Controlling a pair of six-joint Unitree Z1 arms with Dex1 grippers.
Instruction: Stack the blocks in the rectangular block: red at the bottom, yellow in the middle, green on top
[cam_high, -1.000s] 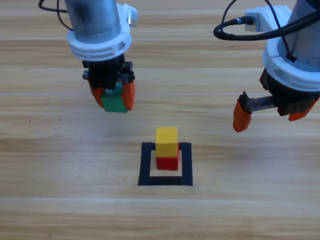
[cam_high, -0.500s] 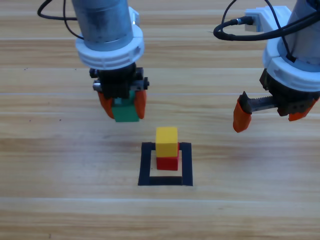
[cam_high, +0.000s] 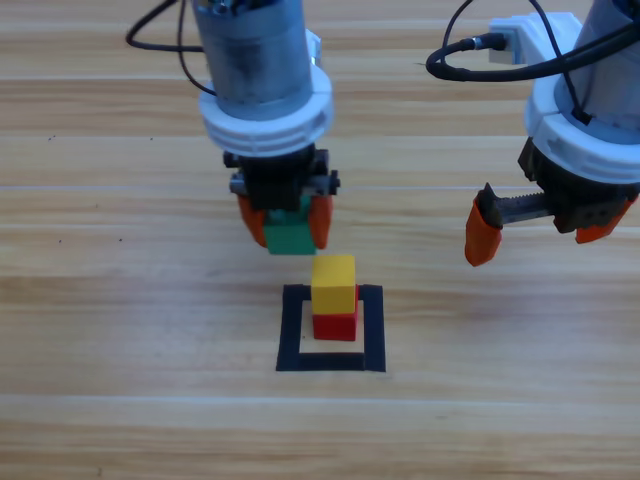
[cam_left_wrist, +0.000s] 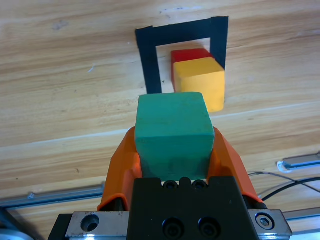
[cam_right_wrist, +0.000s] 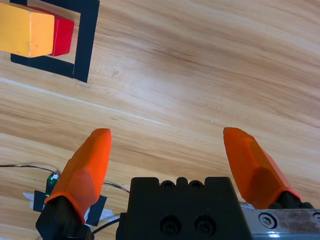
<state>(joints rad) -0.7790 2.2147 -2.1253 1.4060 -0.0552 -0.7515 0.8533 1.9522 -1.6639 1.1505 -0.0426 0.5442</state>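
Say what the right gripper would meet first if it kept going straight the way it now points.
Probably bare table: the open right gripper points at empty wood, with the stacked cubes off to one side.

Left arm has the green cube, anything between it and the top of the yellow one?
Nothing visible does. The left gripper holds the green cube just short of the yellow cube, whose top is bare; the right gripper hangs open off to the side.

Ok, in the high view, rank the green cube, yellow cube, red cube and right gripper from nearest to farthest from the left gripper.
1. Green cube: clamped in the left gripper itself.
2. Yellow cube: just below and right, atop the stack.
3. Red cube: under the yellow, inside the black tape square.
4. Right gripper: far right, open, idle.
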